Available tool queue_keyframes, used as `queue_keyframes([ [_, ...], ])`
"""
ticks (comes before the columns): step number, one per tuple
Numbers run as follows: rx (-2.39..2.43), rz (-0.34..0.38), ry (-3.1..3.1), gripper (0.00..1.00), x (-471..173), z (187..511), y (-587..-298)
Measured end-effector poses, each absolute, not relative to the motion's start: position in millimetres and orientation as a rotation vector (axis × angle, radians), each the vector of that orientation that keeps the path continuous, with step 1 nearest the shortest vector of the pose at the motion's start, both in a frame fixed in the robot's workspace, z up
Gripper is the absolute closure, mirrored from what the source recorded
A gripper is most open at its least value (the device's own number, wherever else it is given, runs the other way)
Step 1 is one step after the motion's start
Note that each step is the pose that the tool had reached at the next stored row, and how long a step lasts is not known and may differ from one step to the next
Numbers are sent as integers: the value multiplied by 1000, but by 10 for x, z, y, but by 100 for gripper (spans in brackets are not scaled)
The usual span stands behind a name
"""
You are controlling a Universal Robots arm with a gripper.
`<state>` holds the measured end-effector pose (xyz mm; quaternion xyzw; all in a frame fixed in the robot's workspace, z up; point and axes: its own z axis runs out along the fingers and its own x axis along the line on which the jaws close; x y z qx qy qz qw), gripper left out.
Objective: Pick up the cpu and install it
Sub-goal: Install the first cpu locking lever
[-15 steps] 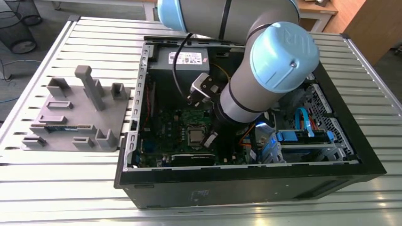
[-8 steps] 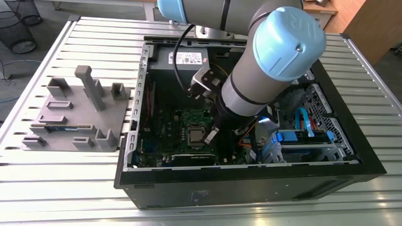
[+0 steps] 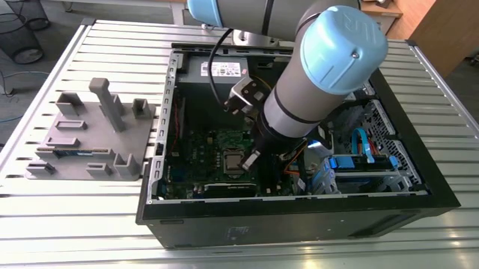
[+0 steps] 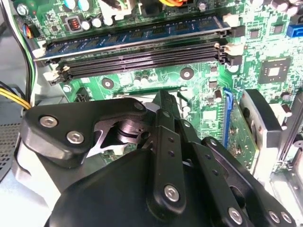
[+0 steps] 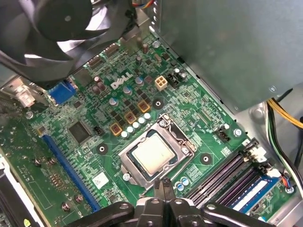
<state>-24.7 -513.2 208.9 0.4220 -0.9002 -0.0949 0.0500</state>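
Note:
The cpu (image 5: pixel 151 155) is a small silver square lying flat in its socket on the green motherboard (image 5: pixel 94 118), inside the open computer case (image 3: pixel 299 216). In the exterior view the cpu (image 3: pixel 234 163) shows just beside my fingers. My gripper (image 5: pixel 163 183) hovers close above the socket's edge, fingers pressed together and shut on nothing. In the second wrist view the gripper (image 4: pixel 163 101) points down at the board near the memory slots (image 4: pixel 142 52).
A grey foam fixture (image 3: pixel 82 140) with upright pegs lies on the slatted table at the exterior view's left. Inside the case are the grey power supply box (image 5: pixel 227 47), a black fan (image 5: pixel 57 28), memory slots (image 5: pixel 227 175) and blue cables (image 3: pixel 359 162).

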Motion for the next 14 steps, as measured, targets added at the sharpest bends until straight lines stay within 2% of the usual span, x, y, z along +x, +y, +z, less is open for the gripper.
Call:
queue_keyframes([
  [14,1263,-261,-2752,89,-294,2089,-4988],
])
